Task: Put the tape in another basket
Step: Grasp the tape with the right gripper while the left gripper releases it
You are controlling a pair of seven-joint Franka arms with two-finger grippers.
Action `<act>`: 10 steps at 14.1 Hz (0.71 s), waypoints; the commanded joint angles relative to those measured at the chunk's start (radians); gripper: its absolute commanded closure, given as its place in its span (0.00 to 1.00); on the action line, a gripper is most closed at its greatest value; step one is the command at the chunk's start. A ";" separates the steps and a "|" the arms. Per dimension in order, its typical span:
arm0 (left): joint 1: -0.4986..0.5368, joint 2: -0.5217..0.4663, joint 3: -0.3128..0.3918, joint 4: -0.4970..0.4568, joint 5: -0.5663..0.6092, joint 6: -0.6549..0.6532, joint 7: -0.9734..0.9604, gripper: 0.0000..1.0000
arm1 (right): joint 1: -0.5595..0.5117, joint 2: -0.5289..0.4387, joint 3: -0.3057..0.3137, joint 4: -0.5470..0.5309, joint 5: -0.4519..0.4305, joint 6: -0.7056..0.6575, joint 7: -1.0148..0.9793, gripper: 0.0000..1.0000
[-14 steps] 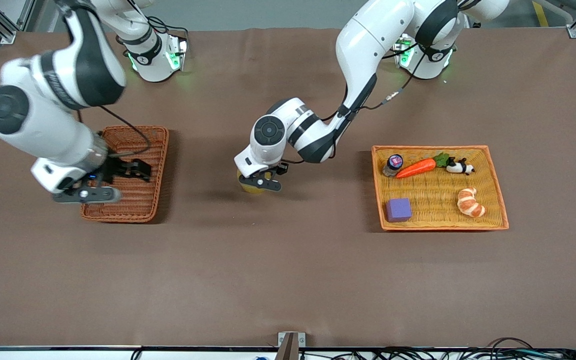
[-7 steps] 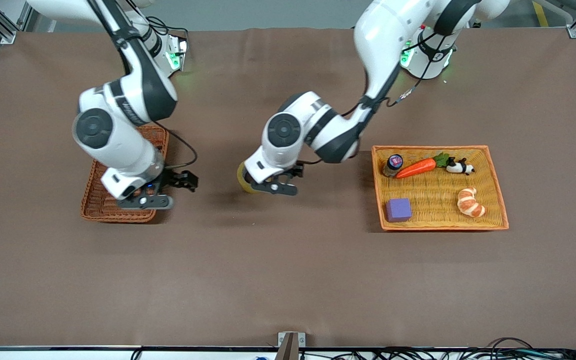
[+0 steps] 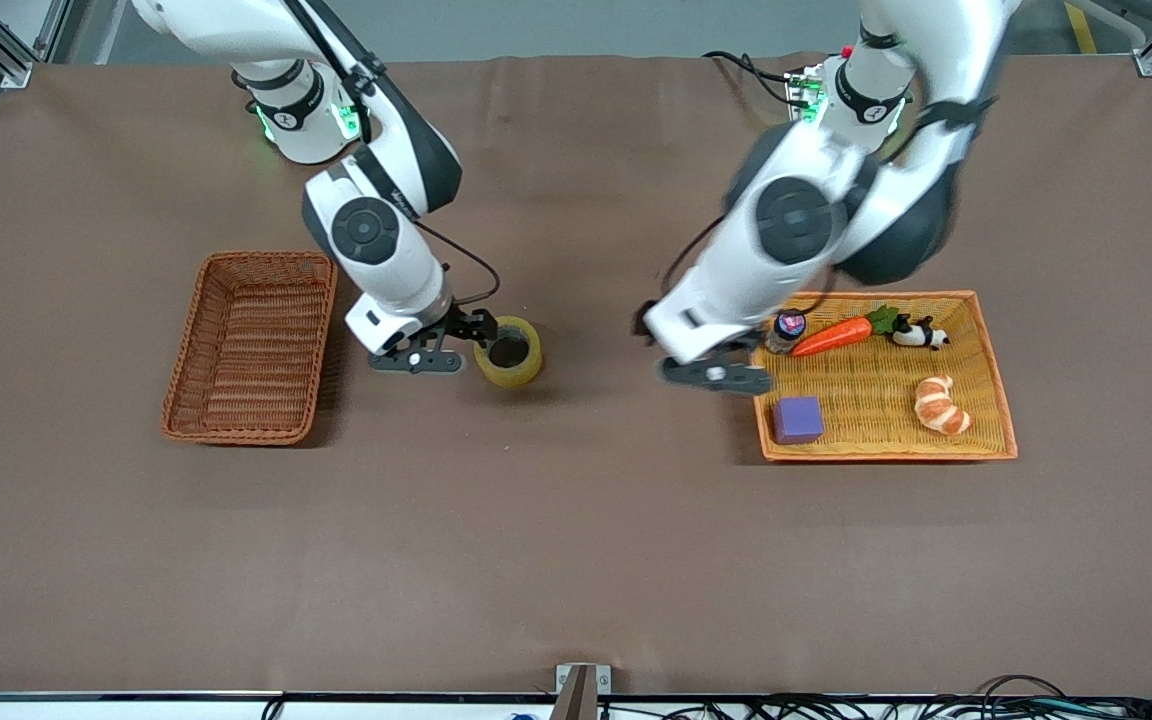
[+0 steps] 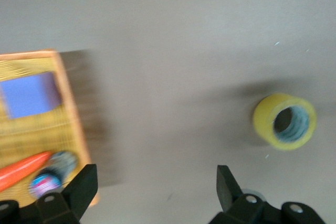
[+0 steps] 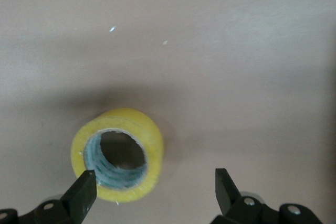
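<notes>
While the tape sits flat on the bare brown surface, between the two baskets, the job looks roughly half done! It's out of the orange tray, but the darker wicker basket holds nothing. Right pincer is coming down towards the roll, spread wide, gripping nothing. Left pincer hangs over the tray's edge, also spread and empty. What's left, by my read: grab, carry, drop in.

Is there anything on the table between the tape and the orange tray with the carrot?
Nothing lies there: bare brown table between the tape and the orange tray. Only the open left hand hangs above it, seen from the front.
</notes>
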 commanded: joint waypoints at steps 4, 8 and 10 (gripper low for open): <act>0.256 -0.250 -0.003 -0.090 0.005 -0.102 0.266 0.00 | 0.045 0.105 0.001 -0.064 -0.043 0.168 0.052 0.00; 0.444 -0.310 -0.006 -0.083 0.006 -0.182 0.375 0.00 | 0.043 0.165 0.001 -0.063 -0.061 0.217 0.046 0.44; 0.510 -0.327 0.002 -0.084 0.008 -0.186 0.456 0.00 | 0.025 0.167 0.001 -0.050 -0.070 0.206 0.044 0.98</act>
